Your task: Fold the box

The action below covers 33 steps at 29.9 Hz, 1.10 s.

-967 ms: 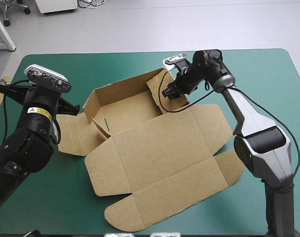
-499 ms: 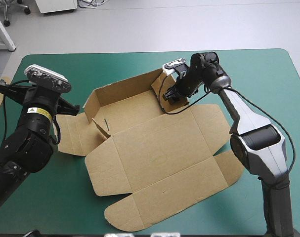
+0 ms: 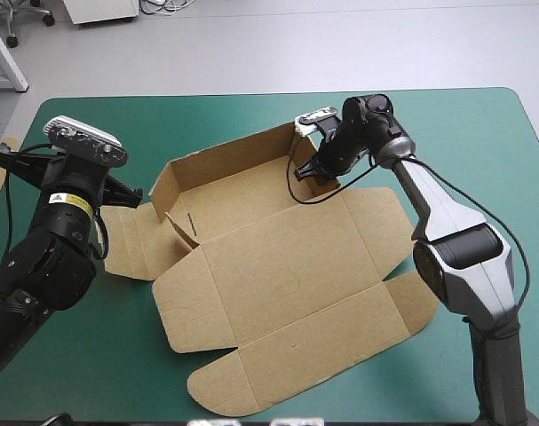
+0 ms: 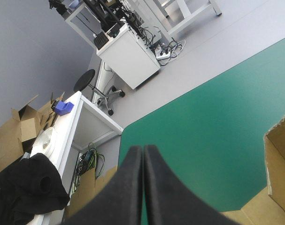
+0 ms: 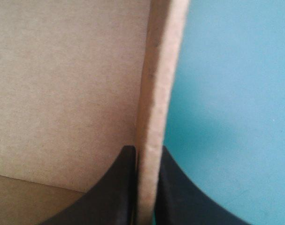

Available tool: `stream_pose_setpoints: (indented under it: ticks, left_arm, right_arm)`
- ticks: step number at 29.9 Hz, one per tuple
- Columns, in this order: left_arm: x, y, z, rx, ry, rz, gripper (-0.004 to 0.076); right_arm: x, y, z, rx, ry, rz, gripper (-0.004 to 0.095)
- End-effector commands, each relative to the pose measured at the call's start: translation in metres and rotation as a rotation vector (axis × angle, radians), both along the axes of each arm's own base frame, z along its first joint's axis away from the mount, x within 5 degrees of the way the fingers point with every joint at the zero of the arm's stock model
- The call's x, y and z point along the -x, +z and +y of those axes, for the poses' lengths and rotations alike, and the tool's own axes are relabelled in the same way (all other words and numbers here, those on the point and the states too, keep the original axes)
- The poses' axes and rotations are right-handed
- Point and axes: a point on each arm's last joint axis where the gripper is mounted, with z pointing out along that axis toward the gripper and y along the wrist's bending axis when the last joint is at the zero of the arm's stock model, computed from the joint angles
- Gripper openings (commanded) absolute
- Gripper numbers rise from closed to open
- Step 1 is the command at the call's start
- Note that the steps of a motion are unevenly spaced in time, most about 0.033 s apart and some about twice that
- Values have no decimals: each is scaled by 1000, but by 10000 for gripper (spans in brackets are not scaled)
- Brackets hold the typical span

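Box (image 3: 278, 266) mid-table: back wall raised, lid flat. Right gripper (image 5: 145, 150) pinches the right side wall's edge. We'd swing it upright slowly, gripping deep. Left gripper (image 4: 143, 151) pressed together, empty, left of the box — could brace.

The box (image 5: 67, 79) is matt brown board, its cut edge rough and fibrous between the right gripper's (image 5: 145, 150) smooth black fingers (image 5: 119, 187), beside a smooth matt teal-green cover (image 5: 227, 93).

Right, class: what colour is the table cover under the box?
The cover is teal-green, clearest in the high view.
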Motion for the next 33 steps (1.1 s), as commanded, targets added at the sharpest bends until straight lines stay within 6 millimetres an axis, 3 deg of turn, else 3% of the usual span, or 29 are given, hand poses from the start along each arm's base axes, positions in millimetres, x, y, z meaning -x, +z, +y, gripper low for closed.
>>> stream_pose_setpoints:
  ticks: [1,17,23,27,33]
  left_arm:
    - [5,14,3,12,-12,-61,-2]
    - [9,10,-3,259,-96,38,3]
    - [3,26,16,430,-86,61,3]
    - [-3,23,34,462,-6,117,3]
    - [-25,17,63,650,47,99,3]
  right_arm:
    - [11,45,-6,-47,-22,-82,-9]
    - [24,79,-13,-103,-44,-132,-13]
    - [24,80,-14,-105,-46,-133,-13]
    - [24,80,-15,-107,-48,-132,-13]
    - [24,81,-16,-125,-51,-127,-13]
